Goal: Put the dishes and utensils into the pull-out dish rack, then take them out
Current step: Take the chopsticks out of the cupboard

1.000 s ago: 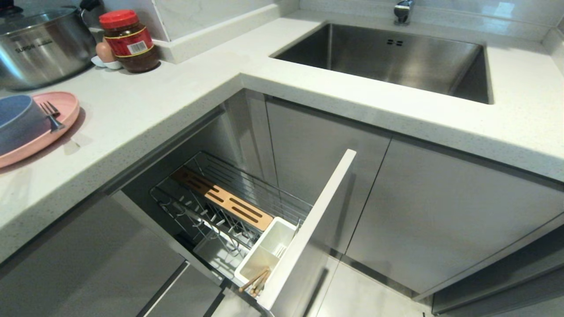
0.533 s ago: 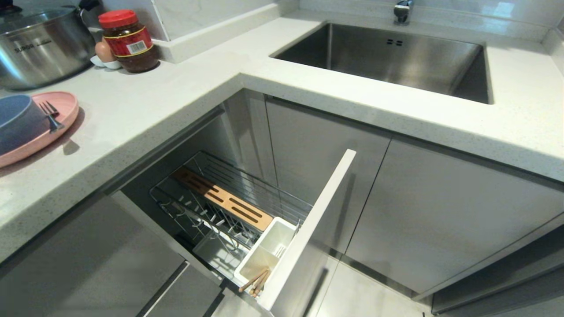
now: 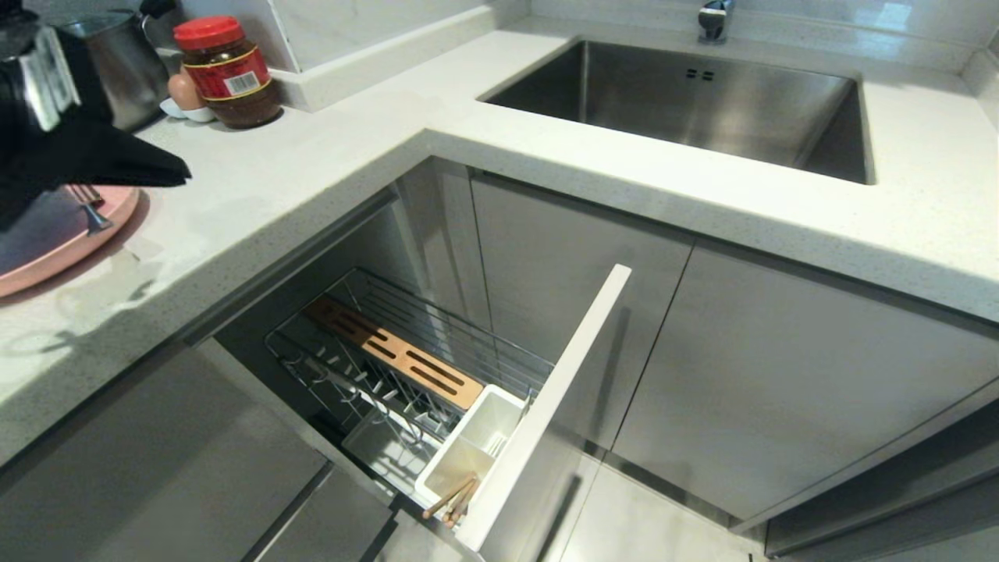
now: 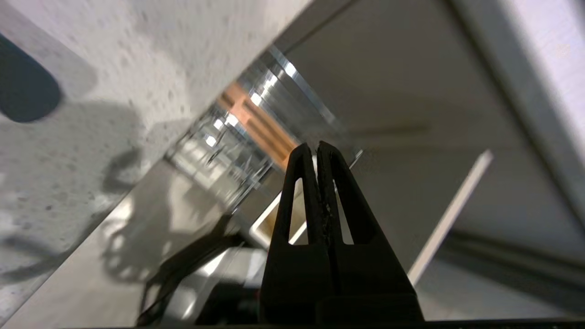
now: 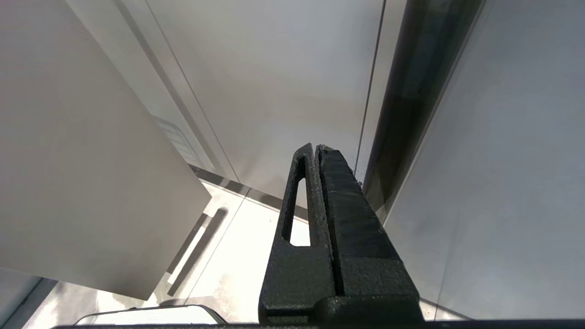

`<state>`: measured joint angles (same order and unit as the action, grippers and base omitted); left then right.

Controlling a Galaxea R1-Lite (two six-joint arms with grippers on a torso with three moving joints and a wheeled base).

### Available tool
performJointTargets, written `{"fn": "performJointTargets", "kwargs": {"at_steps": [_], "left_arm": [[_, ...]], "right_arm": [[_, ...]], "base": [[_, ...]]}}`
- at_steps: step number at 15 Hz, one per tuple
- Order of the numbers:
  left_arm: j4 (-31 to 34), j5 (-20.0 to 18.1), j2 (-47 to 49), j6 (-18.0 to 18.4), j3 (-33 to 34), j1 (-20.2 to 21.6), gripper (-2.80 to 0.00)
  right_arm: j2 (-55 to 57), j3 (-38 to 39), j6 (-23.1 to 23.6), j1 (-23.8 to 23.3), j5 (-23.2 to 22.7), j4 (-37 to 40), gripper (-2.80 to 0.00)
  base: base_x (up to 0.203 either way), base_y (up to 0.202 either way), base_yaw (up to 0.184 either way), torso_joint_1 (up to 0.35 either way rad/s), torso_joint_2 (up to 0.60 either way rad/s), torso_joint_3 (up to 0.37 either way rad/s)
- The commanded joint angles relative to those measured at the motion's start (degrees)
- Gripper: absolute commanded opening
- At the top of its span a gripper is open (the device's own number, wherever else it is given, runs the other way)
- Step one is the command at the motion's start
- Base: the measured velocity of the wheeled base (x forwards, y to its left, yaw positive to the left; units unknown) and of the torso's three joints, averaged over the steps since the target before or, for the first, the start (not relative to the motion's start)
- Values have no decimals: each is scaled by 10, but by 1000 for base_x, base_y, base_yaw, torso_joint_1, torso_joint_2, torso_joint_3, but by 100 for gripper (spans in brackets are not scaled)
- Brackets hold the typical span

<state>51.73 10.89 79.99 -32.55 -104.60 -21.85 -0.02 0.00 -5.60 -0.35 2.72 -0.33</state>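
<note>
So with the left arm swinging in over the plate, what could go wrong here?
The left gripper, jaws shut, hangs over the round pink plate; a low pass could knock the silver fork off its rim. The red-lidded glass jar and the egg stand close behind, within the arm's sweep.

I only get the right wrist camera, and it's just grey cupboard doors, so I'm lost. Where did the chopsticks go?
Observer: The chopsticks lean in the white utensil cup at the front end of the pull-out dish rack.
Operator: Is the fork in the cup too?
Observer: No. The fork lies on the pink plate, up on the counter.
Operator: And where's the left gripper?
Observer: The left gripper is over the counter at the plate's edge, shut, with nothing in it.
</note>
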Motion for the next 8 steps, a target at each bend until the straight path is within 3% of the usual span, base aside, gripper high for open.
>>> {"fn": "performJointTargets", "kwargs": {"at_steps": [1, 5, 8], "left_arm": [[49, -14, 46, 21, 5, -20, -280], [169, -75, 89, 67, 3, -55, -280], [206, -96, 109, 87, 3, -66, -280]], "right_arm": [[-2, 0, 0, 0, 0, 0, -280], [-2, 0, 0, 0, 0, 0, -280], [-2, 0, 0, 0, 0, 0, -280]], "base": [[0, 0, 0, 0, 0, 0], [0, 0, 0, 0, 0, 0], [0, 0, 0, 0, 0, 0]]}}
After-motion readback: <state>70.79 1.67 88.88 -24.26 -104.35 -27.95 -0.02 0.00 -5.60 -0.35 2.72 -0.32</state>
